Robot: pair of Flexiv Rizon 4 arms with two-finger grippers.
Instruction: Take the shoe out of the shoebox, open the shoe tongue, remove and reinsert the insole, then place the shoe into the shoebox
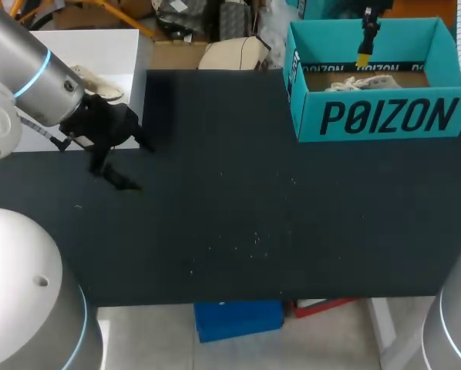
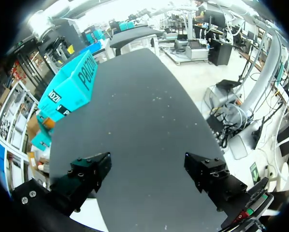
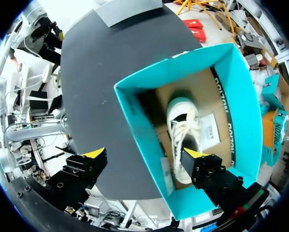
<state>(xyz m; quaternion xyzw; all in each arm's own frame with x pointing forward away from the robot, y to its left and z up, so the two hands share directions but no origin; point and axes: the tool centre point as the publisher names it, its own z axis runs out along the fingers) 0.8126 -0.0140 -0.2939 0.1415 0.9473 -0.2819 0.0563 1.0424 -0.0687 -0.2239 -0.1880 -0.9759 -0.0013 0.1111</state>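
Right gripper, jaws apart, straddles the shoebox wall. Descending toward the shoe could strike that wall. Left gripper: jaws likewise apart.

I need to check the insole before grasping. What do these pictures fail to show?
Insole: hidden inside the white lace-up shoe, every view.
Most of the shoe, head view: behind the teal cardboard shoebox's front wall.
Shoe's near end, right wrist view: covered by the right tool's finger.

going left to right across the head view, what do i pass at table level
left arm → left gripper, open → bare stretch of black table → teal shoebox at the far right corner
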